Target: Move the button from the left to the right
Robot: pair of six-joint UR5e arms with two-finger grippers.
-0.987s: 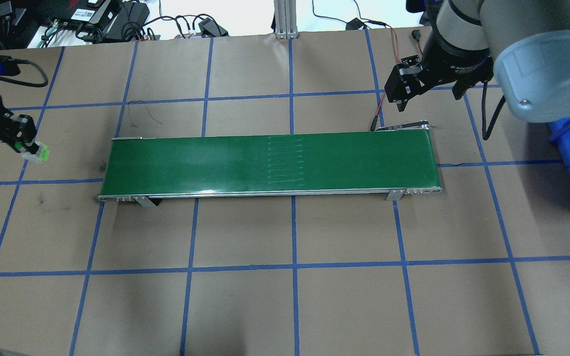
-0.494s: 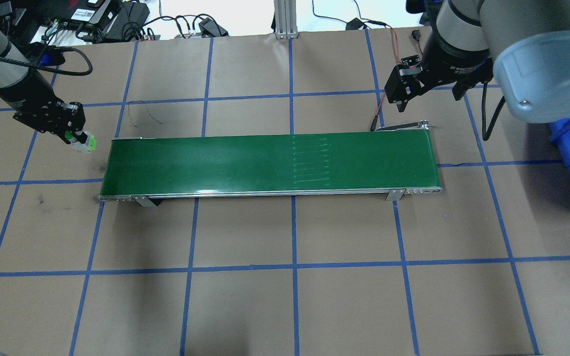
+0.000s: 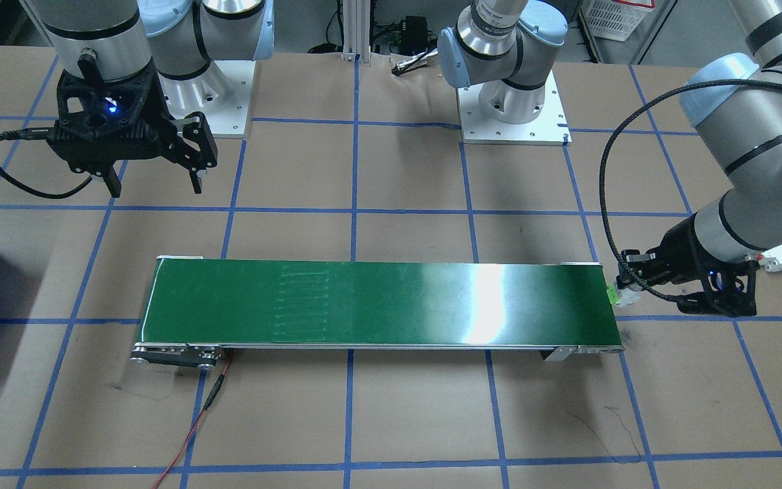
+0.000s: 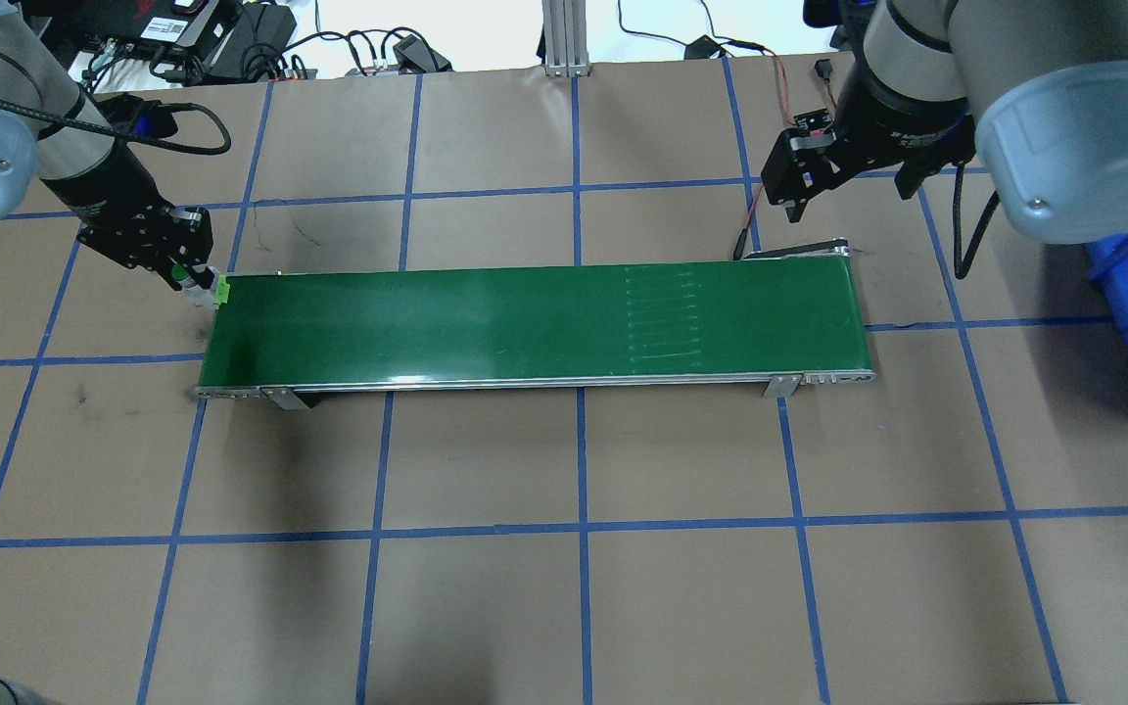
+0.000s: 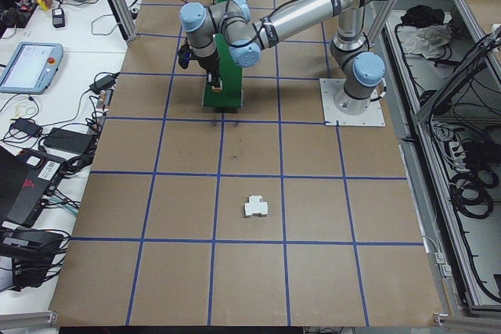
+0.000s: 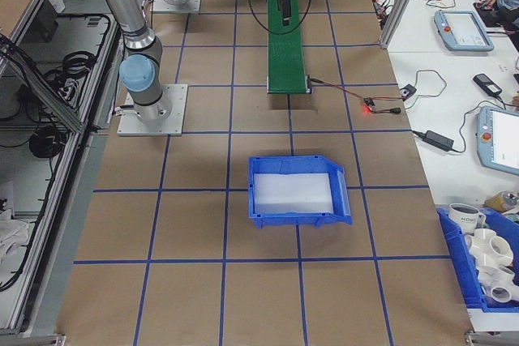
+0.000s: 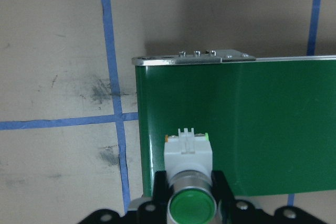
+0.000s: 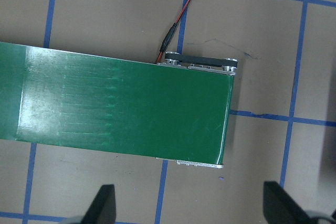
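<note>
the left gripper [image 4: 194, 278] is clamped on the small push-button switch with a round green cap and white blocky body [image 7: 188, 157], holding it just above the left end of the long green conveyor belt [image 4: 535, 321]; in the left wrist view the button's white body appears just inside the belt's end edge. the right gripper [image 3: 157, 178], black and two-fingered, hangs with its fingers [image 8: 103, 205] spread wide and nothing between them, above the brown paper-covered table with blue tape grid lines [image 4: 584, 587] near the belt's other end. a blue plastic bin [image 6: 293, 190] sits on the table beyond that end. a small white blocky part [image 5: 256, 207] lies well apart from the belt on the left side
</note>
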